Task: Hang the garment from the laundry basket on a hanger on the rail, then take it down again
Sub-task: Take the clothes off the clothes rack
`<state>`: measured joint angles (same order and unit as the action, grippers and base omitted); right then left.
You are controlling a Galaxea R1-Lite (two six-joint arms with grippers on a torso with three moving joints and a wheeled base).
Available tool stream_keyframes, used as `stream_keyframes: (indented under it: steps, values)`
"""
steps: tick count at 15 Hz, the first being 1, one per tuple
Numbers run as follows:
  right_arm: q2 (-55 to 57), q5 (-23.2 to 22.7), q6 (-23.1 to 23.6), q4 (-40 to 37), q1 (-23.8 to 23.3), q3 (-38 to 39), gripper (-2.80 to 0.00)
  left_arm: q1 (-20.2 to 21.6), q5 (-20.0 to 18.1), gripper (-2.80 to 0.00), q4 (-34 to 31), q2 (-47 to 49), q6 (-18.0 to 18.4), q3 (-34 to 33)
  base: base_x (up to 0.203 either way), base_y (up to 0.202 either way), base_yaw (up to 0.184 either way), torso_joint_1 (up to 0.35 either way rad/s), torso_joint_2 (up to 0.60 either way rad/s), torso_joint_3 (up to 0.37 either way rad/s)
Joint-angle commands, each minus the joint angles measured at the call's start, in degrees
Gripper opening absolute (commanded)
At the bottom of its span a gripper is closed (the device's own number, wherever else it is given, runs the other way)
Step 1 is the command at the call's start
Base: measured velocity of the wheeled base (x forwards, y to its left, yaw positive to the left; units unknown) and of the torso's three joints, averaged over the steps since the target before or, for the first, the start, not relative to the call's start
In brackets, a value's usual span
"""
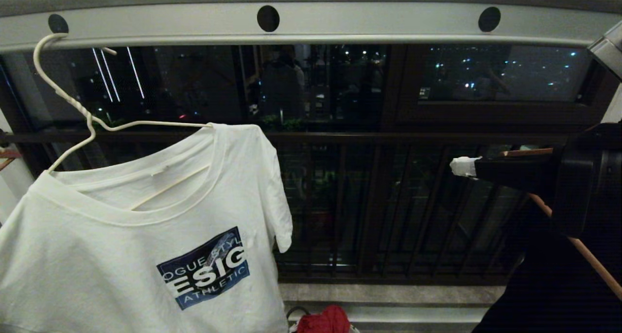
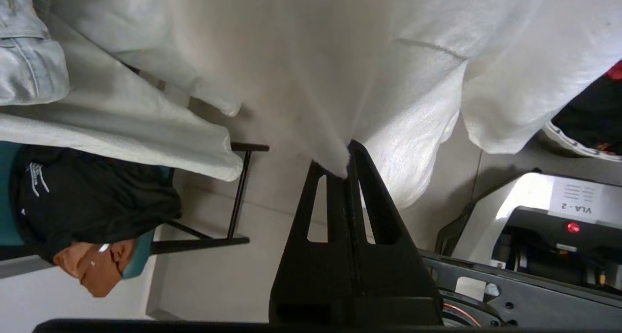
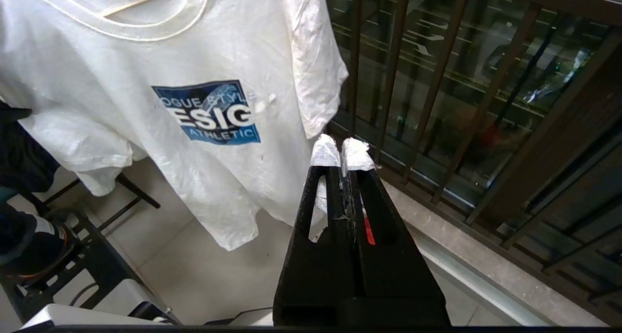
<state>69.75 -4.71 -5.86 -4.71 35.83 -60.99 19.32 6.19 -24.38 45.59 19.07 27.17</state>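
A fold of the soft white cotton T-shirt (image 2: 418,143) is pinched between the closed black fingers of the left gripper (image 2: 347,164). The right gripper (image 3: 341,152), tape-tipped, is clenched empty at mid-right. The shirt is draped on the thin wire hanger (image 1: 73,104), hooked upper left on the perforated rail (image 1: 340,24). "ATHLETIC" is printed; a red cloth (image 1: 324,320), possibly basketed, lies below.

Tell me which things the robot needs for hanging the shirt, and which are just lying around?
Needed: T-shirt, white wire hanger, rail, left gripper pinching the shirt.
Lying around: red cloth, black garment, wooden hanger.
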Motion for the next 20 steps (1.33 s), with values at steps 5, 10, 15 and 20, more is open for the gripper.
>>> stream_keyframes:
  steps: [5,10,15,20]
  values:
    - [-0.15,-0.04,-0.02,-0.04,0.03,-0.01,-2.80,0.01,0.05,-2.80,-0.05,1.25,0.09,-2.03,0.000,0.000,0.000,0.000,0.00,0.000]
    - [-0.15,-0.04,-0.02,-0.12,0.03,0.08,-2.80,0.01,0.05,-2.80,0.12,1.08,0.09,-2.21,0.000,0.000,0.000,0.000,0.00,0.000]
    - [-0.06,-0.04,-0.02,-0.10,0.03,0.08,-2.80,0.01,0.05,-2.80,0.21,0.99,0.09,-2.12,0.000,0.000,0.000,0.000,0.00,0.000]
    - [-0.06,-0.04,-0.02,-0.12,0.03,0.08,-2.80,0.01,0.05,-2.80,0.21,0.81,0.04,-4.21,0.000,0.000,0.000,0.000,0.00,0.000]
